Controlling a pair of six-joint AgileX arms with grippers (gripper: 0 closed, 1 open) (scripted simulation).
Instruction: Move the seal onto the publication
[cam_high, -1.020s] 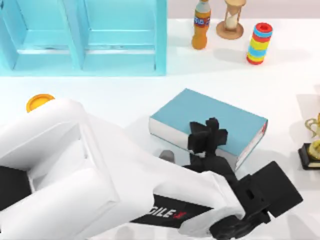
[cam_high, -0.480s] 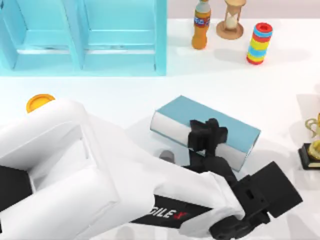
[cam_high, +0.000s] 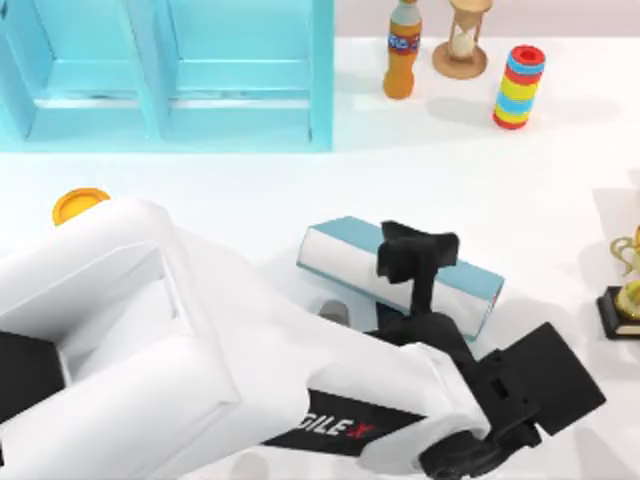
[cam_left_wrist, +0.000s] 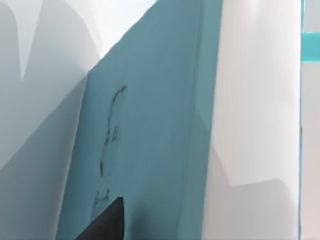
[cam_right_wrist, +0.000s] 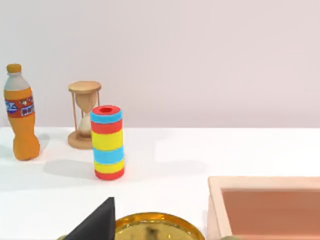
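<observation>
The publication (cam_high: 468, 276) is a teal-blue hardcover tipped up on one long edge in the middle of the table, its white page edges (cam_high: 350, 262) turned upward. My left gripper (cam_high: 418, 262) hangs right over the tilted book, touching or nearly touching it. The left wrist view looks close along the teal cover (cam_left_wrist: 150, 125) and the white pages (cam_left_wrist: 260, 100). The seal is hidden. My right gripper (cam_right_wrist: 95, 226) is parked at the table's right side, with one dark tip showing in the right wrist view.
A light blue shelf unit (cam_high: 165, 70) stands at the back left. An orange bottle (cam_high: 402, 50), hourglass (cam_high: 462, 40) and striped cylinder (cam_high: 518, 87) stand at the back right. A gold trophy (cam_high: 625, 290) is at the right edge, an orange disc (cam_high: 78, 203) at left, a small grey lump (cam_high: 335, 312) beside my left arm.
The book lay flat a second ago and has tipped steadily up onto its edge, its page side rising. My left gripper stayed over it, shifting slightly away from me.
</observation>
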